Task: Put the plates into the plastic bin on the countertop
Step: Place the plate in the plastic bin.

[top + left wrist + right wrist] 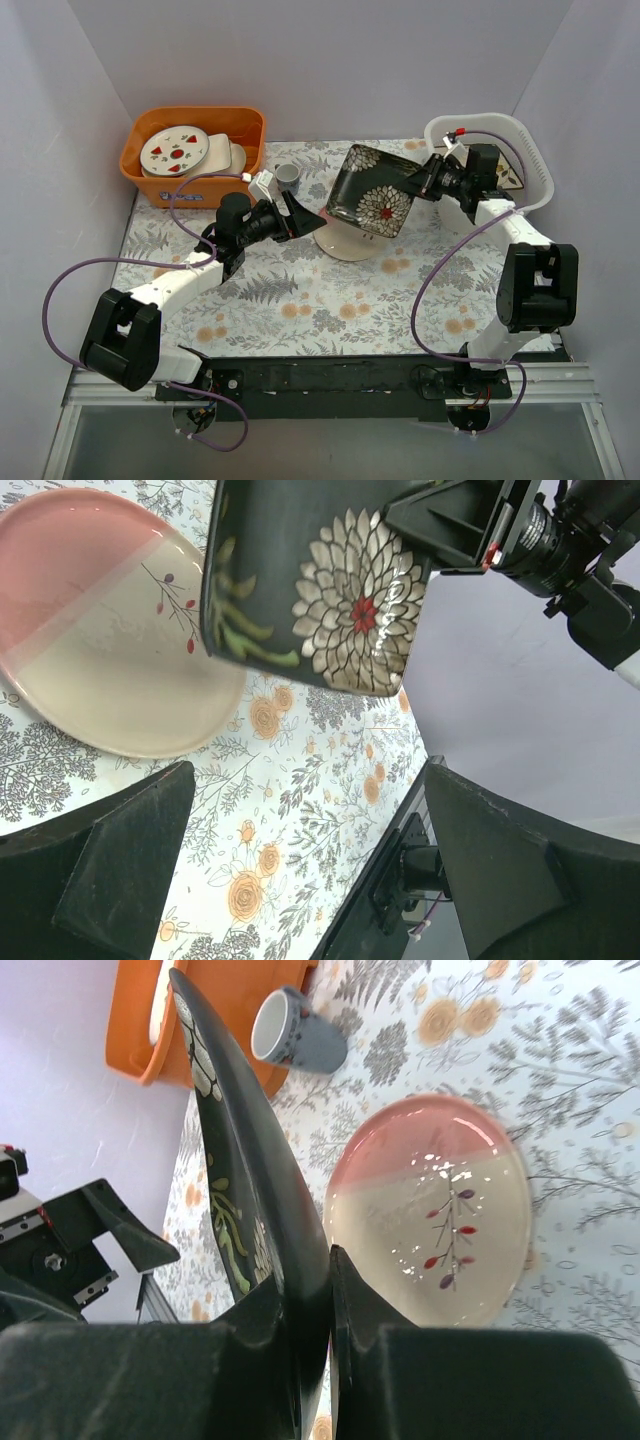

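Note:
My right gripper (pixel 425 178) is shut on the right edge of the black square chrysanthemum plate (pixel 372 190) and holds it tilted in the air above the countertop (pixel 300 290). In the right wrist view the plate (pixel 250 1190) stands edge-on between the fingers (pixel 360 1310). The pink round plate (pixel 348 244) lies flat on the countertop below it, and shows in the left wrist view (pixel 100 650) and the right wrist view (pixel 440 1210). The white plastic bin (pixel 535 160) sits at the back right, behind the right arm. My left gripper (pixel 300 212) is open and empty, just left of the black plate (pixel 320 590).
An orange bin (pixel 195 150) at the back left holds white plates with red and green marks (pixel 174 150). A grey cup (pixel 288 176) stands beside it, near the left gripper. Pale grey walls close in the sides and back.

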Controlling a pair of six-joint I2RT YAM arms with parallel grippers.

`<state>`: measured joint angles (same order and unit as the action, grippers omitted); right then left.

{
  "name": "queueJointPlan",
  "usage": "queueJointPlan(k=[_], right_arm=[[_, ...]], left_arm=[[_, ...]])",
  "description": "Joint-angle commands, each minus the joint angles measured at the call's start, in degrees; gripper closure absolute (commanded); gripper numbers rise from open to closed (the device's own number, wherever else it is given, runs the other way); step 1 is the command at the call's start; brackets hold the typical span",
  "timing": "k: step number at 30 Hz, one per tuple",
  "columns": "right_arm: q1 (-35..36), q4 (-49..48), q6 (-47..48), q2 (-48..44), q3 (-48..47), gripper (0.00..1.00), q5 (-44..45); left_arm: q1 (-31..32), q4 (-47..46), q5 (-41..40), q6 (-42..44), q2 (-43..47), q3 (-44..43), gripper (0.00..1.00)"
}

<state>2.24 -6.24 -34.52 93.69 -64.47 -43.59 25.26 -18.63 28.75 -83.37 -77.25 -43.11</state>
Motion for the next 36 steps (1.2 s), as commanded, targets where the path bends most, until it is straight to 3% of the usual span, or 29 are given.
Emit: queueJointPlan(k=[1,14,36], right_arm=[[-1.63,-4.31,-1.86,-2.46,-5.23,0.99,-3.6],[-11.02,-4.48,-3.27,-2.28,-7.87,0.99,-3.69],[-18.41,-6.33,-6.35,-2.11,-11.82,0.99,2.28]], left_arm=[[0.06,-0.79,0.43,0.76,2.02,-1.1,0.02],[0.06,-0.7,0.69,0.76,1.23,-1.27,0.02],[0.06,0.26,0.78,1.37,1.49,-1.36,0.02]])
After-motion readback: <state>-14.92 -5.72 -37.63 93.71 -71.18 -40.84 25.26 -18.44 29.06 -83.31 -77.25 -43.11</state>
